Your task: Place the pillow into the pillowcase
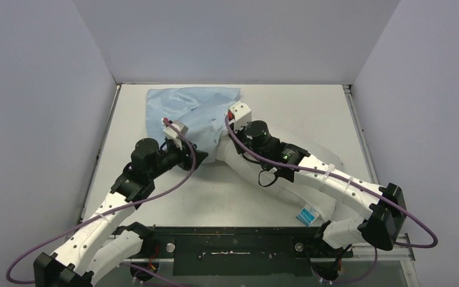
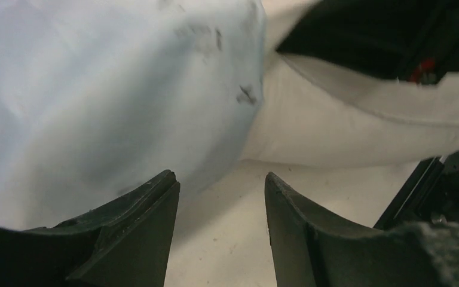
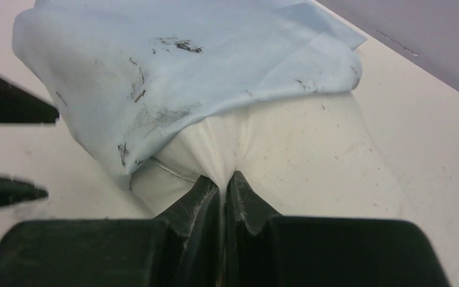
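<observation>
white table (image 1: pixel 299 113), grey walls (image 1: pixel 227 36); pillowcase (image 3: pixel 155 72) over pillow (image 3: pixel 299 155) far end.

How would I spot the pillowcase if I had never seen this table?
Start at the far edge of the white table, left of centre. There lies the pillowcase, a thin wrinkled cloth covering one end of the pillow. Unlike that plump off-white pillow, it is limp and light blue.

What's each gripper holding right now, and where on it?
Right gripper pinches a fabric fold on the pillow, just outside the pillowcase edge. Left gripper is open, holding nothing.
</observation>
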Tool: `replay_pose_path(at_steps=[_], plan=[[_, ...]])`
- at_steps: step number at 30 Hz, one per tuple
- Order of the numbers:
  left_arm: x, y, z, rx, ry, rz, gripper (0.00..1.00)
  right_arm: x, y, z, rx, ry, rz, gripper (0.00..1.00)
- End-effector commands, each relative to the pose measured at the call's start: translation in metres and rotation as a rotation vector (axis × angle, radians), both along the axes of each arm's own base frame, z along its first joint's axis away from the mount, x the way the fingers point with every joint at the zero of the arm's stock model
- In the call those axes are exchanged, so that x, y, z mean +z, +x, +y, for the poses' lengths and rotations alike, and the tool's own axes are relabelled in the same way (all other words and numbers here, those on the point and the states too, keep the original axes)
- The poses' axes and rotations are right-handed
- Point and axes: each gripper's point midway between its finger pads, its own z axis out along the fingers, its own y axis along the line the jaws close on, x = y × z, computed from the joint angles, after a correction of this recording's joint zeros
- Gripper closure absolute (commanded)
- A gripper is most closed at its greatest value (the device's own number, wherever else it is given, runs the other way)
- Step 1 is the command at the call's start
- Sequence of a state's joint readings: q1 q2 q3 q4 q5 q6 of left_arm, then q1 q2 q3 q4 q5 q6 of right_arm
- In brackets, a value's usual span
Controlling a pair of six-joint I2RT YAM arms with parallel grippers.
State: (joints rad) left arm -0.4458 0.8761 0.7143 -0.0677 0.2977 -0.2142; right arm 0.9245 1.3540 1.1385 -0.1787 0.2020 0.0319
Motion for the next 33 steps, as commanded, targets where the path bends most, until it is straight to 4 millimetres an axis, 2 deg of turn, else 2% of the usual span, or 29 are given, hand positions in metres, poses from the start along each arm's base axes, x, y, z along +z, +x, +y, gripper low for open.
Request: replay_pose_path(at_steps=[1,5,8,18,25,29,33], plan=[[0.012,-0.013,-0.001,-0.015,0.046,-0.161,0.47,0.117,0.016,0.019,-0.007,0.409,-0.093,1.00],[0.003,-0.010,0.001,0.021,0.053,-0.126,0.46,0.153,0.019,0.019,0.002,0.545,-0.100,1.00],[-0.006,-0.006,0.002,0.053,0.061,-0.102,0.45,0.173,0.020,0.019,0.004,0.610,-0.104,1.00],[-0.009,0.009,0.008,0.160,0.080,-0.128,0.45,0.212,0.029,0.001,-0.047,0.787,-0.130,1.00],[-0.001,0.023,0.014,0.249,0.038,-0.188,0.39,0.216,0.026,0.005,-0.011,0.821,-0.120,1.00],[0.015,0.041,0.015,0.299,0.023,-0.265,0.36,0.214,0.022,0.007,0.008,0.842,-0.108,1.00],[0.038,0.057,0.002,0.282,-0.001,-0.332,0.34,0.215,0.019,0.009,0.025,0.861,-0.096,1.00]])
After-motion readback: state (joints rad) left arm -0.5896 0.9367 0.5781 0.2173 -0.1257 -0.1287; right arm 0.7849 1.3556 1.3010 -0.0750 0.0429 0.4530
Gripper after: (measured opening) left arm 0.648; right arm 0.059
